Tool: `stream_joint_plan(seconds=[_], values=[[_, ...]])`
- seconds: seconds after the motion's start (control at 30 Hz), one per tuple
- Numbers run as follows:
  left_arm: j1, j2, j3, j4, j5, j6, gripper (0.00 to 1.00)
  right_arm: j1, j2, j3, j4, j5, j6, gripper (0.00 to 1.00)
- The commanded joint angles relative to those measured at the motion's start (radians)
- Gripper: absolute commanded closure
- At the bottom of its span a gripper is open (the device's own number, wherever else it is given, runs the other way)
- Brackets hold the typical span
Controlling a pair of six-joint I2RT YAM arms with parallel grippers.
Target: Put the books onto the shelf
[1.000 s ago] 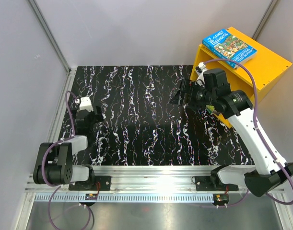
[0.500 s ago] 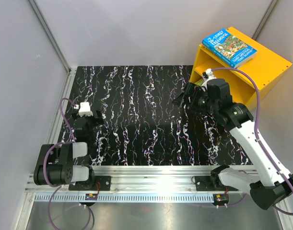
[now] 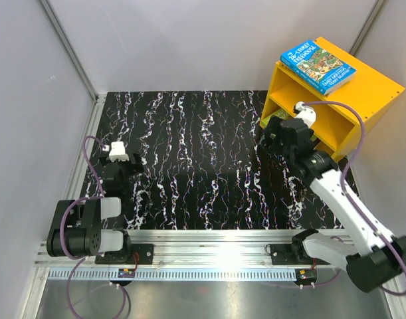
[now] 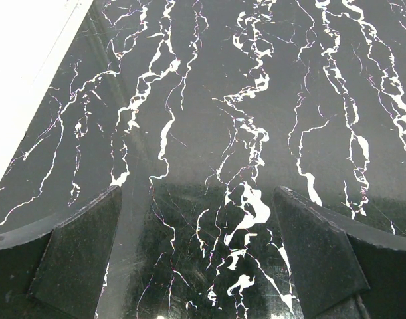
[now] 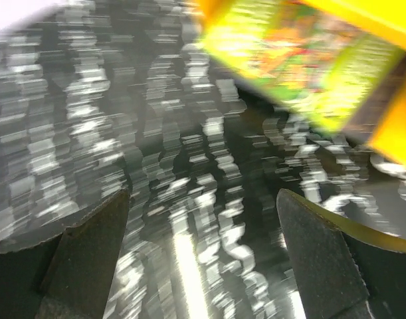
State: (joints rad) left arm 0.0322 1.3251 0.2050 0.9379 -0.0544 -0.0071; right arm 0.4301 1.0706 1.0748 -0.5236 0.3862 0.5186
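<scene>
Right gripper (image 5: 203,198) beside the front left corner of the yellow shelf (image 3: 365,93), jaws spread wide and grasping nothing; its fingers (image 5: 90,256) hang over the black marbled table (image 3: 189,153). Green-covered book (image 5: 289,60) ahead and to the right of that gripper, apart from it, lying under a yellow board of the shelf; which compartment cannot be told. Blue book (image 3: 317,64) flat on top of the shelf, beyond the gripper and well apart from it. Left gripper (image 4: 199,194) likewise released and empty, low over bare table near the left edge, far from both books and the shelf. Right wrist view smeared by blur, so the green cover's print is unreadable; from above, the right arm hides part of the shelf's lower opening, and its interior is in shadow.
</scene>
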Motion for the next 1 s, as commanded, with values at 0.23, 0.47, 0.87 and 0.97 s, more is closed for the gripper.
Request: stream_joint_plan(seconds=[0.23, 0.47, 0.87, 0.97], values=[[-0.002, -0.001, 0.007, 0.113, 0.005, 0.018, 0.01, -0.097, 0.171, -0.379, 0.559, 0.486, -0.286, 0.0], [-0.002, -0.001, 0.007, 0.113, 0.005, 0.016, 0.01, -0.243, 0.224, -0.618, 1.085, 0.407, -0.314, 0.0], [0.0, -0.001, 0.007, 0.113, 0.005, 0.016, 0.01, -0.495, 0.47, -0.748, 1.621, -0.328, -0.459, 0.0], [-0.002, -0.001, 0.005, 0.113, 0.005, 0.016, 0.01, -0.501, 0.479, -0.694, 1.547, -0.383, -0.473, 0.0]])
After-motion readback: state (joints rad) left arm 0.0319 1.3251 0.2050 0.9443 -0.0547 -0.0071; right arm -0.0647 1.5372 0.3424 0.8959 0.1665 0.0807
